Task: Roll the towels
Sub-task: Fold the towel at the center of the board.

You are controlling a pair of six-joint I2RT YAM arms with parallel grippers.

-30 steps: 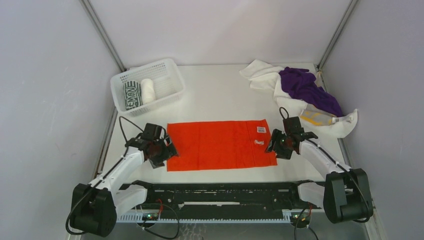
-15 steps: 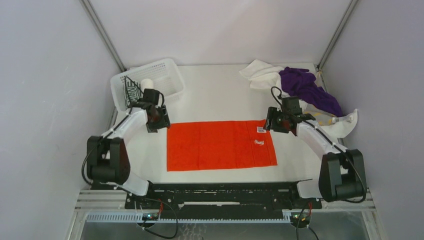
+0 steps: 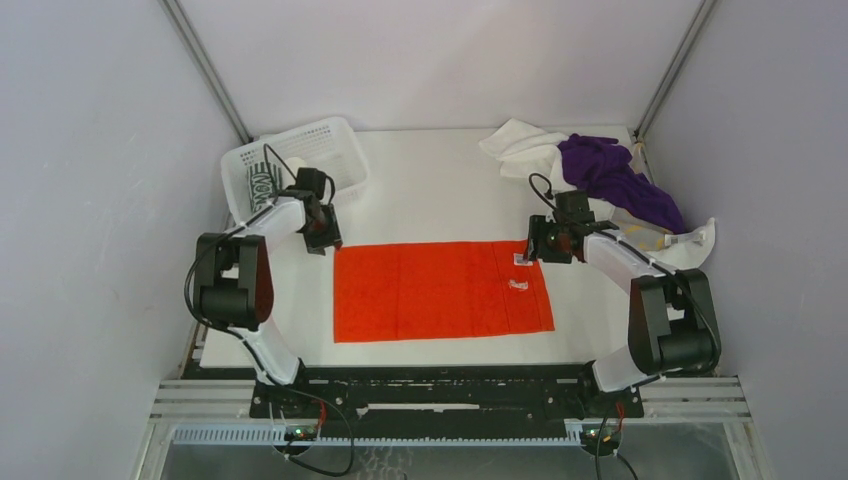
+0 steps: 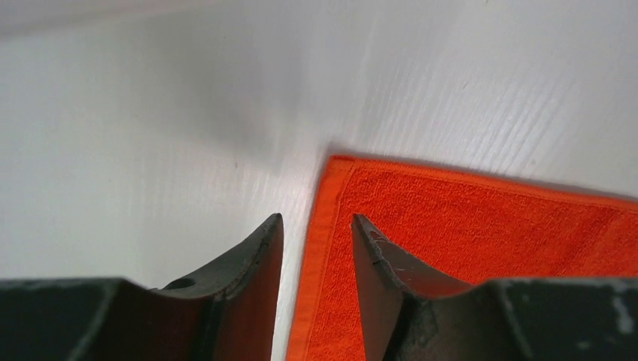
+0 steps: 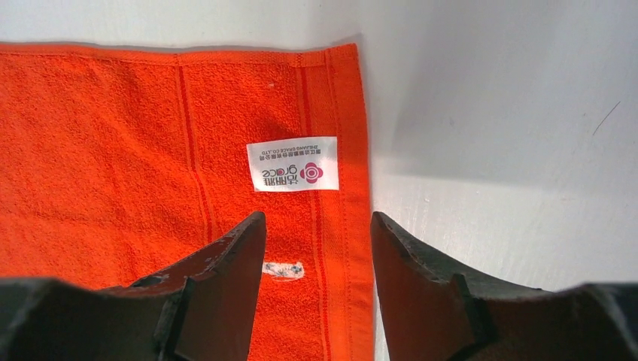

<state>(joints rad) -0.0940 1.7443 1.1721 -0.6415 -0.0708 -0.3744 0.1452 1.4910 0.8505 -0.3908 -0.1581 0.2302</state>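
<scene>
The orange-red towel [image 3: 440, 290] lies spread flat in the middle of the white surface [image 3: 440, 190], its long edges running parallel to the black rail [image 3: 440, 385] at the near side, with a bare strip between the towel's near hem and that rail. Open surface stretches beyond the far hem, between the white mesh basket [image 3: 345, 150] at the far left and the heap of towels at the far right. The left end effector [image 3: 327, 240] sits at the towel's far-left corner; in its wrist view the fingers [image 4: 252, 256] stand apart, one over bare surface and one over the cloth, the left hem showing in the gap, nothing pinched. The right end effector [image 3: 535, 248] sits at the far-right corner, fingers [image 5: 226, 263] spread over the hemmed right border, just near of the sewn white label [image 5: 293, 164], also gripping nothing. The basket holds a rolled green-and-white patterned towel [image 3: 262, 185]; the left arm covers part of its inside. The heap is loose and unrolled: a white towel [image 3: 520, 145], a purple towel [image 3: 610, 175] draped on it, and a yellow-and-grey patterned towel [image 3: 635, 235] at its near edge, close behind the right arm.
</scene>
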